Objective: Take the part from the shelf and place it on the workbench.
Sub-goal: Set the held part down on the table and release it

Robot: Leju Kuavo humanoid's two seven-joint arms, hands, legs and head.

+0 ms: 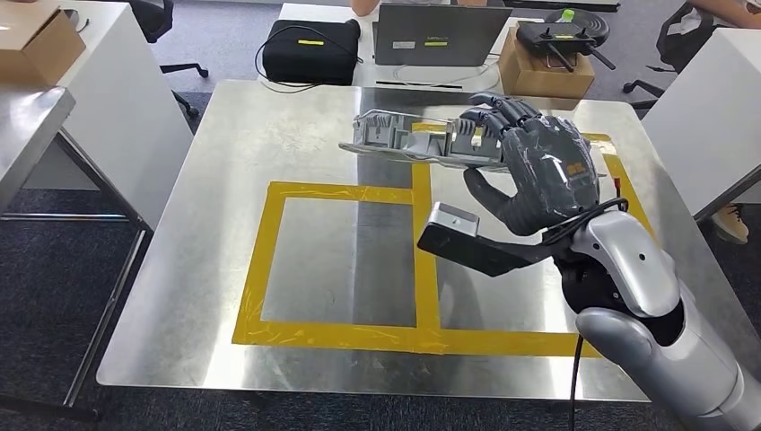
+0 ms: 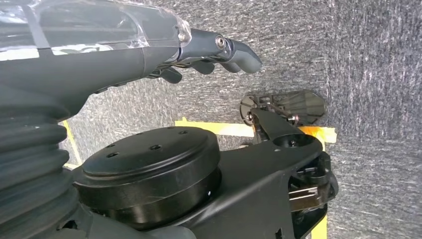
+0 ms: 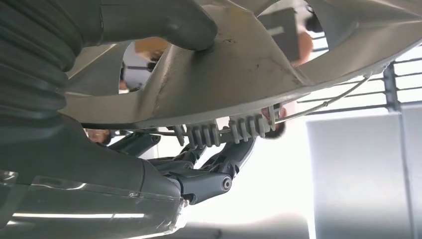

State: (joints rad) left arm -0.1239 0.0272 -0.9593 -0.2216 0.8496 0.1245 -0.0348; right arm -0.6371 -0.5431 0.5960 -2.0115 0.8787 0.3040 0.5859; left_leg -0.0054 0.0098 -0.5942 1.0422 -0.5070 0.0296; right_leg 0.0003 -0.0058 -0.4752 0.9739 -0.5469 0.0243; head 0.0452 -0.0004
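Note:
My right hand [image 1: 538, 171] grips one end of the part [image 1: 413, 139], a long grey ribbed piece. It holds the part roughly level over the far half of the shiny metal workbench [image 1: 224, 162], above the yellow tape outline [image 1: 269, 260]. From the right wrist view I see the part [image 3: 239, 69] from underneath, with the thumb [image 3: 164, 20] on one side and the dark fingers [image 3: 209, 169] on the other. The part is clear of the bench. My left hand [image 2: 214, 55] hangs over grey carpet with its fingers loosely extended and holds nothing.
Behind the bench are a laptop [image 1: 440, 36], a black bag [image 1: 310, 49], a cardboard box [image 1: 543, 72] and a controller [image 1: 561, 36]. A white table [image 1: 117, 99] stands at the left and a white cabinet [image 1: 709, 108] at the right, with a person's shoe [image 1: 731, 224] beside it.

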